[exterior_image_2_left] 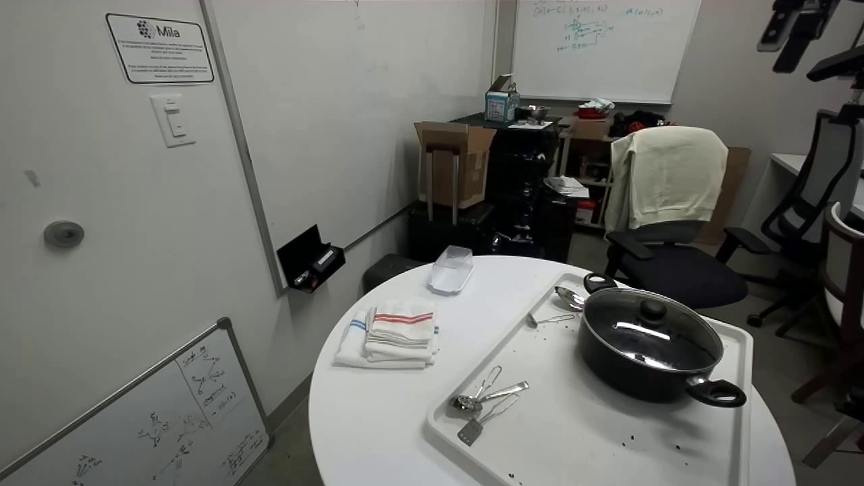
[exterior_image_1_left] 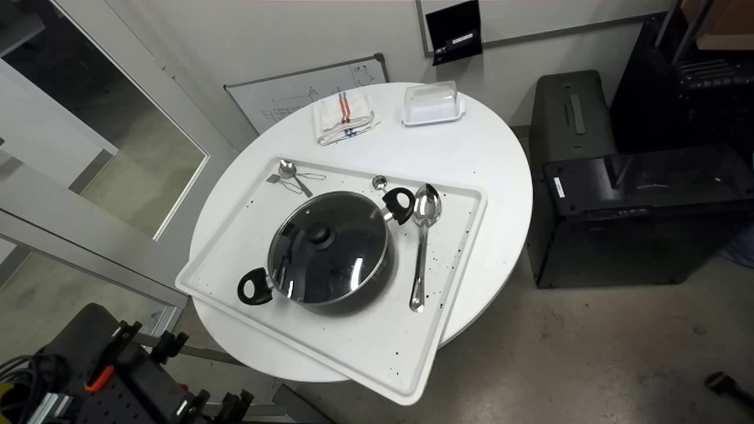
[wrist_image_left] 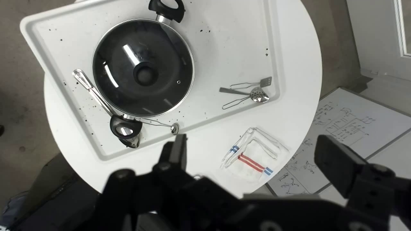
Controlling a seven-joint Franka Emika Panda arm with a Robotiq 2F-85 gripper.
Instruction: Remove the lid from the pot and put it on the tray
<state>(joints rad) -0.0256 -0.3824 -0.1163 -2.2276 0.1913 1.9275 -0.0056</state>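
The glass lid (exterior_image_1_left: 339, 253) with its dark knob lies on the black pot (exterior_image_1_left: 371, 291) and covers its opening. The lid (exterior_image_2_left: 648, 327) and pot (exterior_image_2_left: 624, 378) also show in the other exterior picture, the pot's handles sticking out at two sides. The pot stands on the white tray (exterior_image_1_left: 371, 356). In the wrist view the lid (wrist_image_left: 144, 93) is at the upper left on the tray (wrist_image_left: 231, 61). My gripper (wrist_image_left: 255, 152) is open and empty, high above the table and off to the side of the pot. Its fingers show at the top right of an exterior view (exterior_image_2_left: 786, 50).
A large spoon (exterior_image_1_left: 420, 253), a small spoon (exterior_image_1_left: 380, 182) and several strainer-like utensils (exterior_image_1_left: 288, 174) lie on the tray beside the pot. Folded cloths (exterior_image_1_left: 344, 115) and a clear-lidded dish (exterior_image_1_left: 433, 106) sit on the round table (exterior_image_1_left: 500, 165). A whiteboard (exterior_image_2_left: 169, 405) leans on the wall.
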